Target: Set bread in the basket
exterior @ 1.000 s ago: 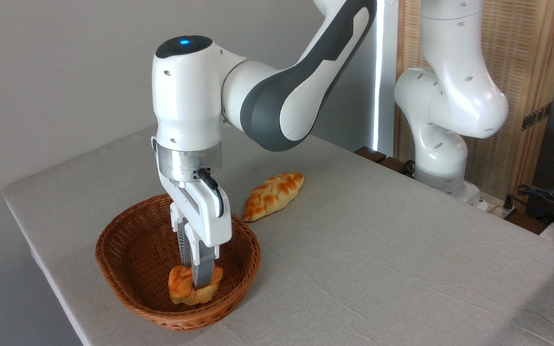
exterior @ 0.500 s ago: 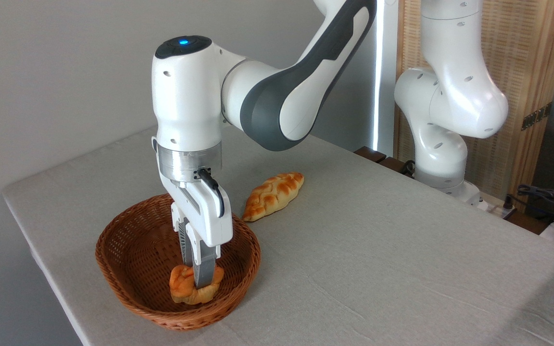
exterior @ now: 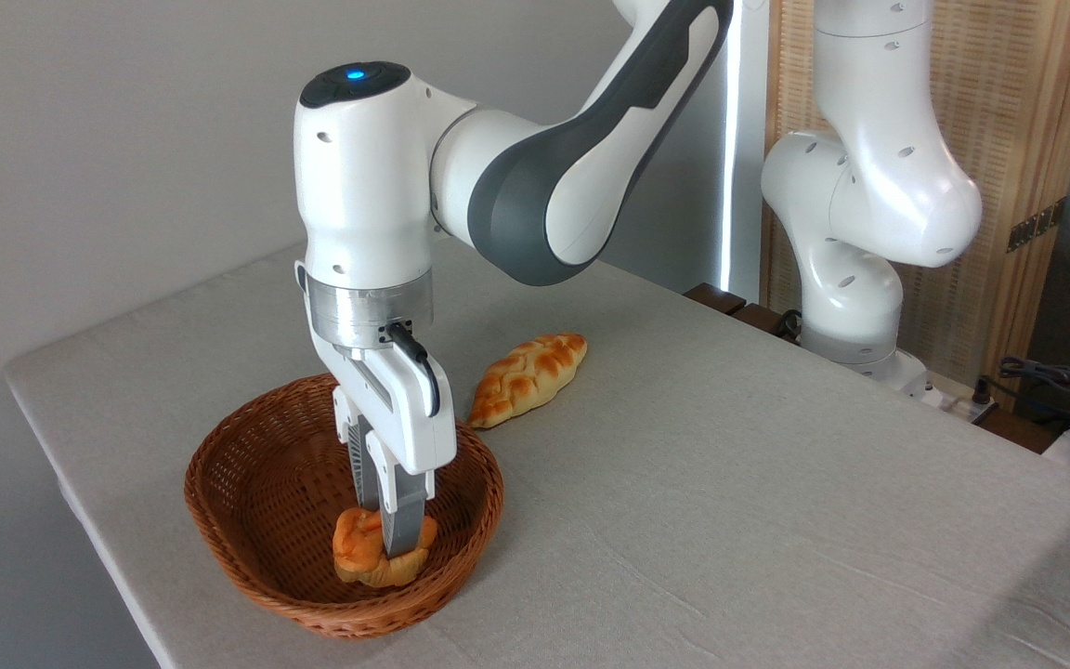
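The bread (exterior: pixel 370 556) lies inside the basket (exterior: pixel 247 483), toward its near right wall. The tool (exterior: pixel 393 544) points straight down into it, fingers clamped on the bun, though whether the bun rests on the wicker is hard to tell. Behind the basket, a braided loaf (exterior: pixel 528 377) lies on the bench (exterior: pixel 730 483).

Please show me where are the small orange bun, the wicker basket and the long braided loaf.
small orange bun (exterior: pixel 360 551): camera view, on its left lobe.
wicker basket (exterior: pixel 247 465): camera view, on its inner left wall.
long braided loaf (exterior: pixel 528 376): camera view, on its middle top.
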